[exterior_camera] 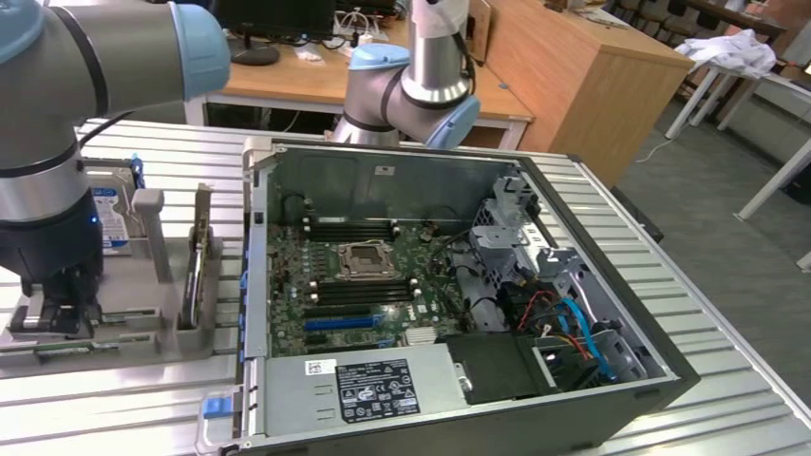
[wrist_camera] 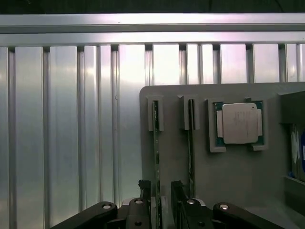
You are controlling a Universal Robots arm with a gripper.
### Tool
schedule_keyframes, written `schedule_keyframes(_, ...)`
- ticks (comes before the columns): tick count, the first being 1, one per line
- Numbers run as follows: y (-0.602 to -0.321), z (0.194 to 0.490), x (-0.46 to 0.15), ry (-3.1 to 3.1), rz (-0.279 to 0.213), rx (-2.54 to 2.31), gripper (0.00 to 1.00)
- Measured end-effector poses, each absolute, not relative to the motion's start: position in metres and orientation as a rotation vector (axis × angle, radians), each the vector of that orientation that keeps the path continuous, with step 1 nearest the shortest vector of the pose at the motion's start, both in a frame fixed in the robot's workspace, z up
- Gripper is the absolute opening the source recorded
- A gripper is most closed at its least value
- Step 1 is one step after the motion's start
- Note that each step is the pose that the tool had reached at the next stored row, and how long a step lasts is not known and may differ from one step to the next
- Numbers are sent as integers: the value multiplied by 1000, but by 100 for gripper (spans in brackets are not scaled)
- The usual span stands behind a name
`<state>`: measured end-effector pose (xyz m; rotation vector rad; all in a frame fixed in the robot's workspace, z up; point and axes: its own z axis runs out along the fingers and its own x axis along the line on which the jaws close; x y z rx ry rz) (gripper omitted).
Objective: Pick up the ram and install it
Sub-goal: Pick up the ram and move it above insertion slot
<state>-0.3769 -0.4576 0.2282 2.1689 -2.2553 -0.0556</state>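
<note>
Gripper (wrist_camera: 160, 187): jaws apart, lowered astride the ram (wrist_camera: 156, 129), nothing clamped. The ram stands on edge in the slot nearest the edge of the grey holder (wrist_camera: 228, 181). One finger (wrist_camera: 144, 193) sits close to the stick and the other (wrist_camera: 177, 191) farther off, so the approach looks off-centre.

Judgement: centre over the board and close squarely on its flat faces, keeping the far finger clear of the second stick (wrist_camera: 190, 138) just beside. A processor chip (wrist_camera: 239, 123) lies in its own recess beyond.

In the exterior view the gripper (exterior_camera: 53, 312) is low at the holder, on the ribbed aluminium table (exterior_camera: 127, 399), to the exterior view's left of the open computer case (exterior_camera: 609, 418).
</note>
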Motion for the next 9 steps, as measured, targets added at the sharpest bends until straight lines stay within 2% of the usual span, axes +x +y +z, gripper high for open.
schedule_keyframes(9, -459, 221, -377, -2255, -56, 2169, 31)
